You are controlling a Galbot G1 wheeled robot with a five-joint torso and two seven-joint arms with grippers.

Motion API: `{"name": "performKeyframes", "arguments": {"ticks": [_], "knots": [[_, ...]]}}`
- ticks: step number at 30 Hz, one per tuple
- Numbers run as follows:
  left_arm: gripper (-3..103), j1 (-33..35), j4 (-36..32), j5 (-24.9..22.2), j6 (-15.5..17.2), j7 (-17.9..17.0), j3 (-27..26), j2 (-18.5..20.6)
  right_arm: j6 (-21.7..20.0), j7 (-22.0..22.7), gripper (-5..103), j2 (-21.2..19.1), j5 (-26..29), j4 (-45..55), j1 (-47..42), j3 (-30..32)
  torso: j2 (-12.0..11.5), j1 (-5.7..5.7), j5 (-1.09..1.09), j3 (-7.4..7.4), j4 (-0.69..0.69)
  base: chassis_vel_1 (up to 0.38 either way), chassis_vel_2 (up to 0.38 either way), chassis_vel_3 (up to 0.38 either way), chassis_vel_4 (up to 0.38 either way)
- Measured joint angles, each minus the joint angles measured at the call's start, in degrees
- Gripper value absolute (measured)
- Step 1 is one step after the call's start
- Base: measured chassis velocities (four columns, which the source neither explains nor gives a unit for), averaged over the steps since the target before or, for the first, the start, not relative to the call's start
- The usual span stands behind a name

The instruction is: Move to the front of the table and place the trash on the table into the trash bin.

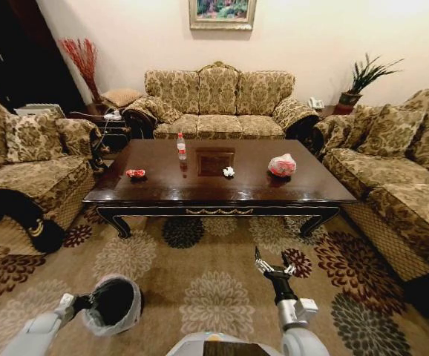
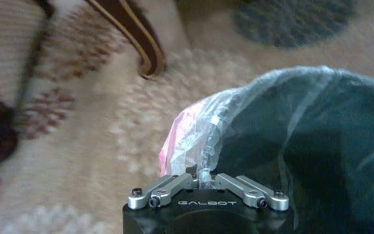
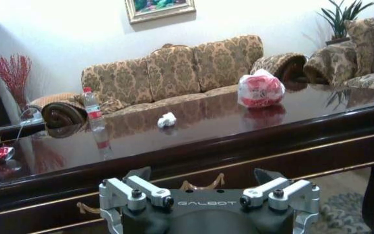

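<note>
the left gripper (image 2: 205,181) is seen clenched on the thin liner at the rim of the bin (image 1: 114,304), the right gripper (image 1: 274,268) spread and empty short of the table (image 1: 162,194), where the knotted bag (image 1: 282,165), judged light and soft, would best be pinched at its knot.

One desk (image 1: 162,194) carries four pieces of trash: one clear bottle (image 1: 181,146) with a red label, one red crumpled wrapper (image 1: 135,173), one white paper wad (image 1: 228,172) and one pink-white knotted bag (image 1: 282,165). One bin (image 1: 113,304) with a plastic liner is by the carpet. Three patterned sofas (image 1: 218,100) ring the desk. One framed picture (image 1: 223,12) hangs on the wall, with one green potted plant (image 1: 363,76) and one bunch of red twigs (image 1: 82,61). Two tools show: the left tool (image 2: 205,183) and the right tool (image 1: 273,268).
</note>
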Motion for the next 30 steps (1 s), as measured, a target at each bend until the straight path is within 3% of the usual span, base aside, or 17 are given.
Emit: {"name": "performKeyframes", "arguments": {"ticks": [2, 3, 7, 8, 11, 17, 19, 20, 22, 25, 30], "knots": [[0, 3.6, -6.1, -4.3, 1.6, -2.8, -2.2, 0.5, -0.1, 0.2, 100, -0.3, 0.2, 0.4, 0.0, 0.3, 0.0, 0.0, 0.02, 0.0, 0.0, 0.0, 0.0, 0.0, 0.0], [0, 3.6, -6.1, -4.3, 1.6, -2.8, -2.2, 0.5, -0.1, 0.2, 100, -0.3, 0.2, 0.4, 0.0, 0.3, 0.0, 0.0, 0.02, 0.0, 0.0, 0.0, 0.0, 0.0, 0.0], [0, 11.3, -20.7, -14.9, 5.7, -10.5, -6.2, 1.6, -0.7, 0.5, 100, -2.0, 1.7, 1.1, 0.0, 1.5, 0.0, 0.0, 0.03, 0.0, -0.02, 0.0, 0.0, 0.0, 0.0], [0, 11.3, -20.7, -14.9, 5.7, -10.5, -6.2, 1.6, -0.7, 0.5, 100, -2.0, 1.7, 1.1, 0.0, 1.5, 0.0, 0.0, 0.03, 0.0, -0.02, 0.0, 0.0, 0.0, 0.0], [0, 17.7, -33.3, -22.3, 8.8, -17.9, -12.1, 1.6, -1.6, 1.0, 100, -3.3, 3.1, 1.6, 0.7, 2.4, 0.0, 0.0, 0.03, 0.0, -0.03, 0.0, 0.0, 0.0, 0.0], [0, 23.9, -44.4, -26.2, 11.1, -21.1, -19.6, 0.1, -2.5, 1.0, 100, -4.6, 3.4, 2.5, 1.6, 2.3, 0.0, 0.0, 0.0, 0.0, -0.02, 0.0, 0.0, 0.0, 0.0], [0, 27.6, -51.9, -28.6, 12.9, -23.4, -25.0, -1.8, -2.5, 0.9, 100, -5.3, 4.3, 2.9, 2.1, 2.2, 0.0, 0.0, 0.01, 0.0, -0.01, 0.0, 0.0, 0.0, 0.0], [0, 27.6, -51.9, -28.6, 12.9, -23.4, -25.0, -1.8, -2.5, 0.9, 100, -5.3, 4.3, 2.9, 2.1, 2.2, 0.0, 0.0, 0.01, 0.0, -0.01, 0.0, 0.0, 0.0, 0.0], [0, 29.7, -58.8, -30.7, 14.9, -25.2, -28.8, -4.1, -2.3, 0.5, 100, -5.8, 5.0, 3.4, 2.6, 2.2, 0.0, 0.0, 0.01, 0.0, 0.01, 0.0, 0.0, 0.0, 0.0], [0, 29.3, -67.8, -32.8, 18.7, -27.8, -32.1, -8.7, -1.4, -0.2, 100, -6.5, 5.2, 4.3, 3.2, 2.1, 0.0, 0.0, 0.05, 0.0, -0.02, 0.0, 0.0, 0.0, 0.0], [0, 26.5, -73.8, -31.6, 21.1, -29.9, -33.2, -13.9, -0.5, -1.1, 100, -8.4, 5.8, 4.1, 5.1, 1.5, 0.0, 0.0, -0.01, 0.0, -0.02, 0.0, 0.0, 0.0, 0.0]]}}
